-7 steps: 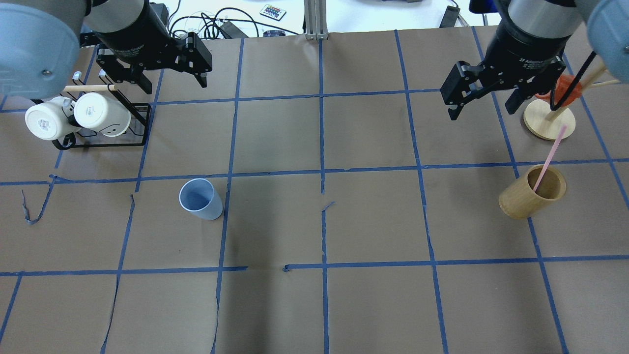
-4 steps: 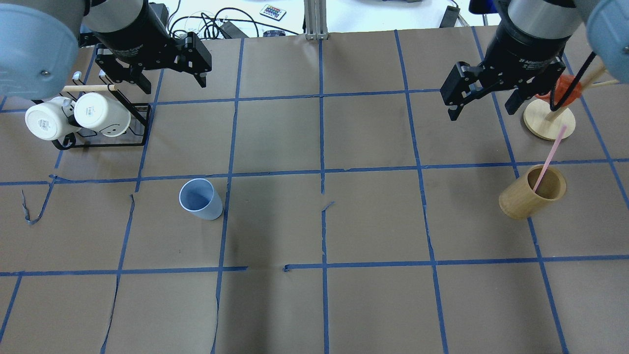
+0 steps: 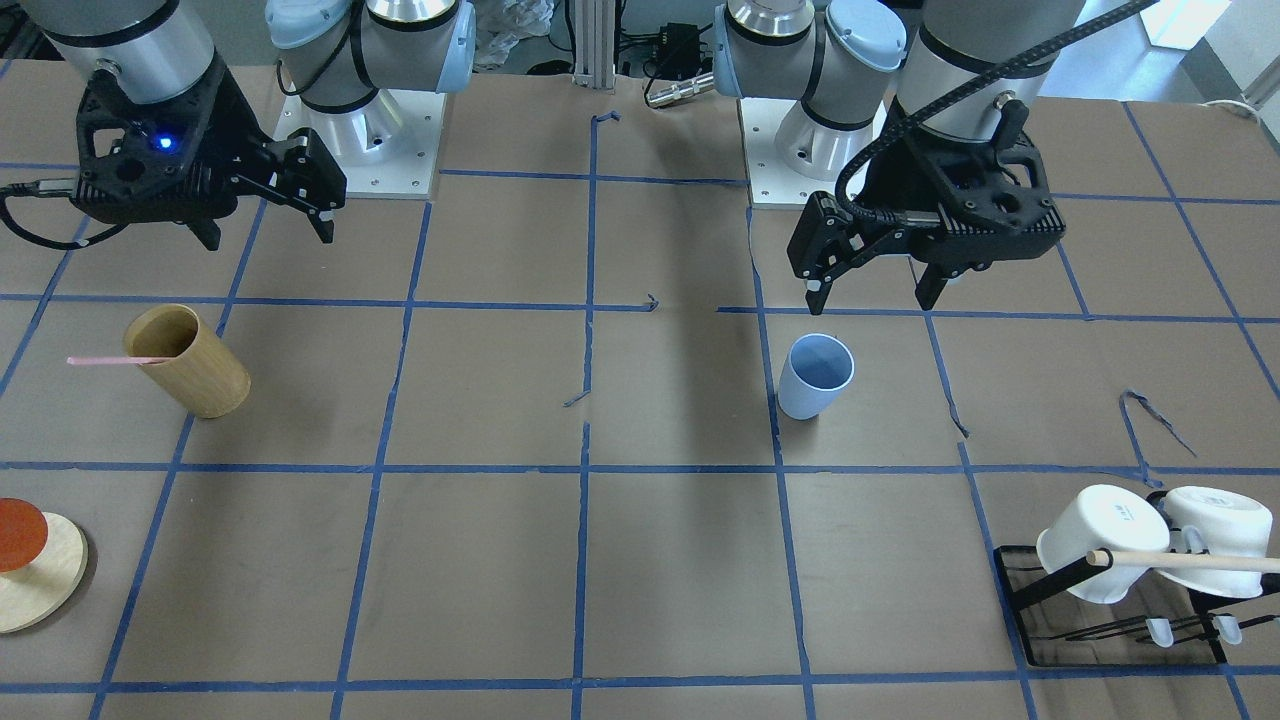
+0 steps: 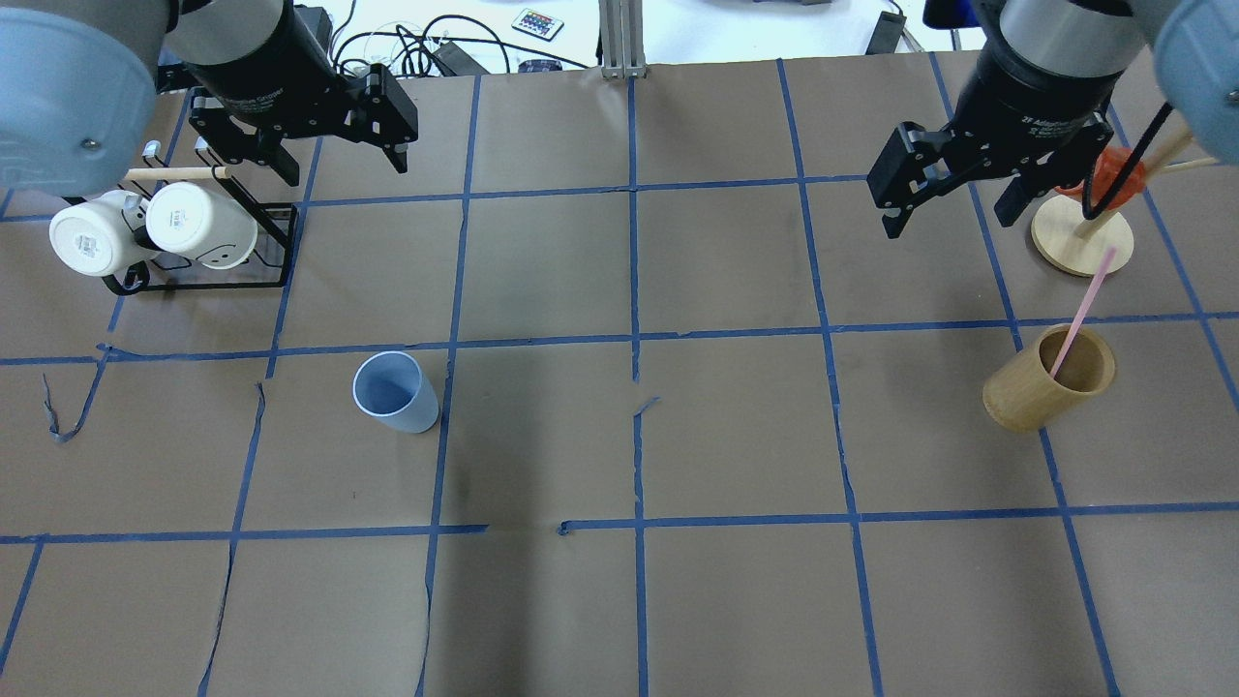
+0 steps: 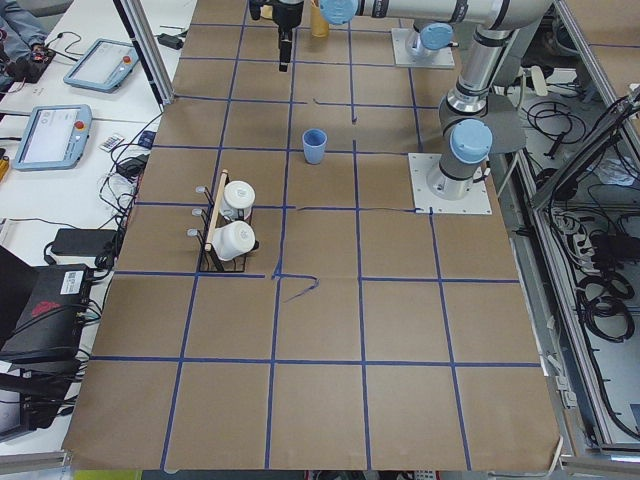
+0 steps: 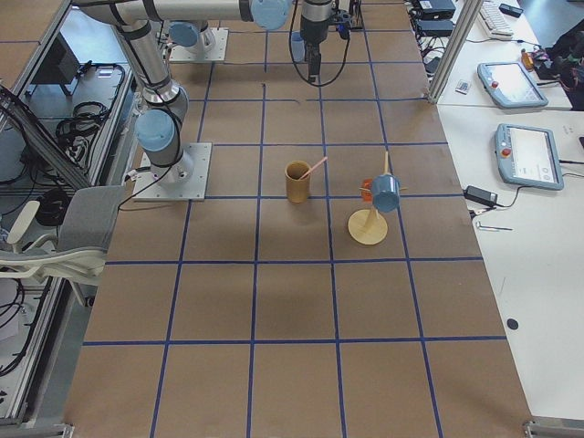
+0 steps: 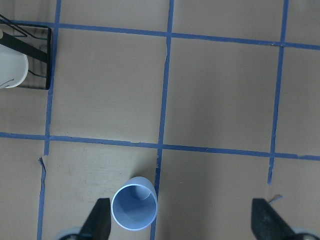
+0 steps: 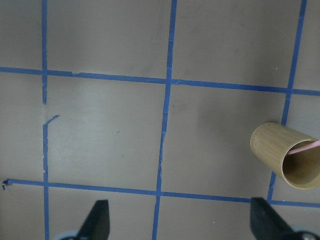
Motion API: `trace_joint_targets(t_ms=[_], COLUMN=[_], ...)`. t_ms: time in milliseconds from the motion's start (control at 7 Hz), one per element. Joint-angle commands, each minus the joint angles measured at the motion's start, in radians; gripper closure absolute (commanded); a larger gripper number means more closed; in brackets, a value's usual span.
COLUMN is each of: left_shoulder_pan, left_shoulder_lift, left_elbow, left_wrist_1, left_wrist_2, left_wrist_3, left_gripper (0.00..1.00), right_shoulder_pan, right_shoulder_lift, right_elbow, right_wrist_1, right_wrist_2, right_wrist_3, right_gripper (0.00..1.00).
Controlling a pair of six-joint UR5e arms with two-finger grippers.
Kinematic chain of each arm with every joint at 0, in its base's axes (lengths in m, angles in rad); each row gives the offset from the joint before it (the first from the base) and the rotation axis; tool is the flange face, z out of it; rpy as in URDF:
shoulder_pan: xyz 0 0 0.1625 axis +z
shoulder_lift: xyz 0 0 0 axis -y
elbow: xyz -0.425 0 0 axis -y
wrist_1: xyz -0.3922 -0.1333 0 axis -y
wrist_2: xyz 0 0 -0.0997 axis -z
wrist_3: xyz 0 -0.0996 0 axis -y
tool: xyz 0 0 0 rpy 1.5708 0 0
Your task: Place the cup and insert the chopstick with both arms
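Note:
The light-blue cup (image 4: 395, 392) stands upright on the table, left of centre; it also shows in the front view (image 3: 815, 375) and the left wrist view (image 7: 134, 208). The pink chopstick (image 4: 1082, 310) leans inside a tan wooden cylinder (image 4: 1045, 382) at the right, and sticks out past its rim (image 3: 105, 360) (image 8: 306, 147). My left gripper (image 4: 346, 166) is open and empty, held high beyond the cup (image 3: 868, 300). My right gripper (image 4: 949, 221) is open and empty, held high to the left of and beyond the cylinder (image 3: 268, 238).
A black wire rack (image 4: 281, 242) with two white mugs (image 4: 198, 221) and a wooden rod stands at the far left. A round wooden stand (image 4: 1081, 237) with an orange piece stands beyond the cylinder. The blue tape lines have gaps and loose ends near the centre.

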Motion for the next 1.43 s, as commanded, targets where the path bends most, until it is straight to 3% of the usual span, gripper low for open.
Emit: trace_joint_targets(t_ms=[0, 857, 1000, 1143, 1286], left_shoulder_pan=[0.001, 0.016, 0.042, 0.051, 0.058], left_shoulder_lift=[0.0, 0.006, 0.006, 0.014, 0.024], left_elbow=[0.0, -0.008, -0.041, -0.121, -0.208], left_wrist_1=[0.0, -0.015, -0.009, -0.005, 0.042], left_wrist_2=[0.001, 0.014, 0.013, 0.013, 0.087], left_wrist_3=[0.0, 0.063, 0.107, 0.112, 0.121], left_gripper=[0.0, 0.0, 0.0, 0.0, 0.0], right_shoulder_pan=[-0.001, -0.001, -0.018, -0.047, -0.085], right_shoulder_lift=[0.002, 0.002, 0.004, 0.014, 0.019], right_elbow=[0.0, 0.0, 0.002, 0.005, 0.037], right_wrist_1=[0.0, 0.002, 0.003, -0.008, -0.058], right_wrist_2=[0.001, -0.001, -0.022, -0.13, -0.187], right_wrist_3=[0.0, 0.0, 0.034, 0.06, 0.071], right_gripper=[0.0, 0.0, 0.0, 0.0, 0.0])
